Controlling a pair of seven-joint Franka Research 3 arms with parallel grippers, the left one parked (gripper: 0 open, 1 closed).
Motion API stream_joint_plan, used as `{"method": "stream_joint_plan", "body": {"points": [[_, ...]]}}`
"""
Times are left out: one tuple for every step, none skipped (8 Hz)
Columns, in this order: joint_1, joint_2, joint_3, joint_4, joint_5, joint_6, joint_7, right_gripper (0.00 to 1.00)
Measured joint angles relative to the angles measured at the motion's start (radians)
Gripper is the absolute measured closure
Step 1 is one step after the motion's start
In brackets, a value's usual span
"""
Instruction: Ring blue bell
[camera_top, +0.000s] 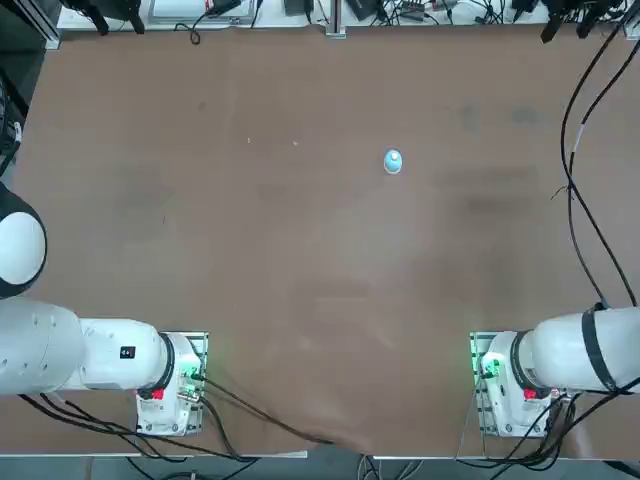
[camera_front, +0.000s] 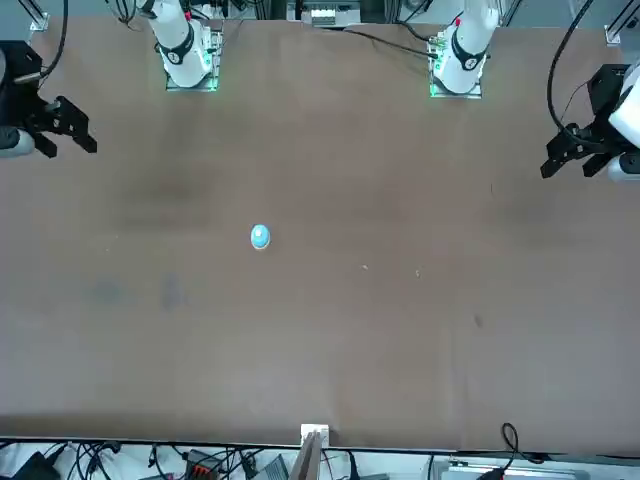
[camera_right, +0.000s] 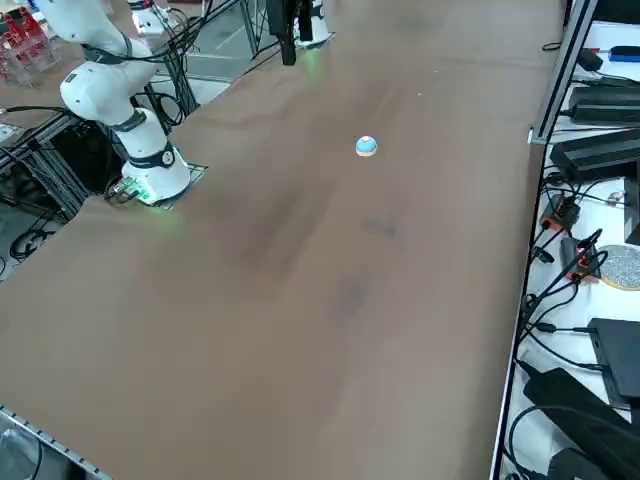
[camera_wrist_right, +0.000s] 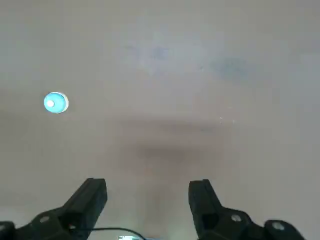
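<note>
1. The right gripper (camera_wrist_right: 148, 184) hangs above the table, its two fingers apart with nothing between them; the top and front views cut off part of it.
2. In the wrist view, a thin black cable (camera_wrist_right: 117, 229) crosses low, its far end hard to make out beside a bright patch cut off by the frame.
3. The bell (camera_top: 393, 161) sits on the table, well apart from the gripper, to its left and nearer the arm bases. Its pale button shows in the wrist view; its underside is hidden.
4. The table (camera_top: 300, 230) spreads under both, with faint smudges and reflections.
5. Farther off, back toward the robot, stands the right arm's base (camera_top: 515, 385), partly hidden by cables.
</note>
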Motion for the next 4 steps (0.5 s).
{"method": "stream_joint_plan", "body": {"points": [[0.0, 0.007, -0.001, 0.0, -0.001, 0.0, 0.007, 0.0], [0.0, 0.013, -0.001, 0.0, -0.002, 0.002, 0.013, 0.0], [-0.001, 0.017, -0.002, 0.0, -0.002, 0.005, 0.017, 0.0], [-0.002, 0.019, -0.002, 0.0, -0.002, 0.005, 0.019, 0.0]]}}
